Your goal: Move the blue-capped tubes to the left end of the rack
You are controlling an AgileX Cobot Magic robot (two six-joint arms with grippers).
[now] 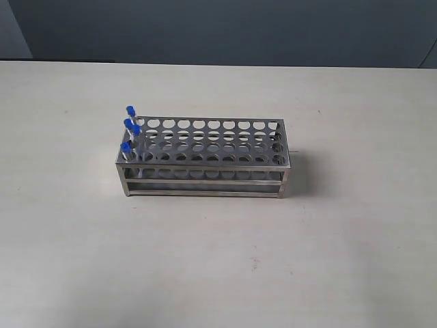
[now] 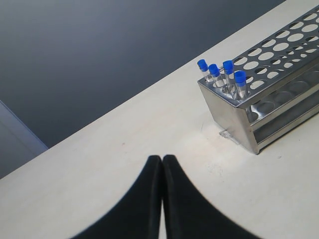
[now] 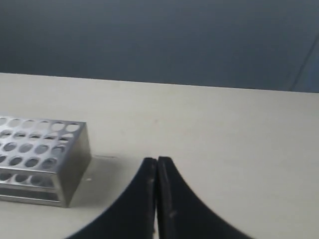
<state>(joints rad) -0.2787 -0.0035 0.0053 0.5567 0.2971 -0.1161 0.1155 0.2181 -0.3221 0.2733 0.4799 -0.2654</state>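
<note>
The grey metal rack (image 1: 205, 158) stands in the middle of the table in the exterior view. Several blue-capped tubes (image 1: 130, 130) stand upright in the holes at its left end. The left wrist view shows the same tubes (image 2: 223, 73) at the near end of the rack (image 2: 279, 94). My left gripper (image 2: 162, 158) is shut and holds nothing, well short of the rack over bare table. My right gripper (image 3: 157, 160) is also shut and empty, well short of the rack's other end (image 3: 45, 159). Neither gripper shows in the exterior view.
The light beige tabletop (image 1: 218, 260) surrounds the rack on all sides. A dark blue-grey wall (image 1: 225, 31) rises behind the table's far edge. A small clear scrap (image 2: 227, 133) lies on the table by the rack's corner.
</note>
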